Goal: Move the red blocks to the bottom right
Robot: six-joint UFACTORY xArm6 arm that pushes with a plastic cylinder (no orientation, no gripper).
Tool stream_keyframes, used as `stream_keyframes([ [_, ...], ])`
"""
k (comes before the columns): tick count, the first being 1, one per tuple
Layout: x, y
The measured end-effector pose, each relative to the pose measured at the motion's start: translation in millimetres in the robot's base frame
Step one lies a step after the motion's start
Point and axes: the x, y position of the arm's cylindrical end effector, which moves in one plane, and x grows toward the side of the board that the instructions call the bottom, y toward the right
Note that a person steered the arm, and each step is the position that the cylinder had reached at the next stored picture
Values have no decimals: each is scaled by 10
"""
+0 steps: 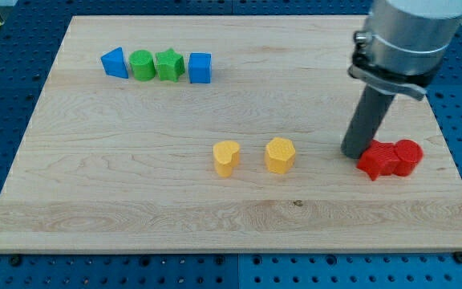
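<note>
Two red blocks lie touching at the view's right: a star-like red block (pixel 376 161) and a round red block (pixel 407 156) to its right. My tip (pixel 354 152) rests on the wooden board (pixel 135 185) right at the upper left edge of the star-like red block, touching or nearly touching it. The rod rises from there to the grey arm body at the view's top right.
Two yellow blocks sit mid-board: a heart-like one (pixel 226 157) and a hexagonal one (pixel 280 155). At the view's top left stands a row: blue triangle-like block (pixel 115 63), green round block (pixel 142 65), green star (pixel 169 65), blue cube (pixel 200 67).
</note>
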Motion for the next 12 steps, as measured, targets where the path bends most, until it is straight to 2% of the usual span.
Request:
stream_keyframes([
  [2,-115,667],
  [4,335,1191],
  [5,518,1233],
  [7,287,1161],
  [9,661,1160],
  [12,662,1026],
])
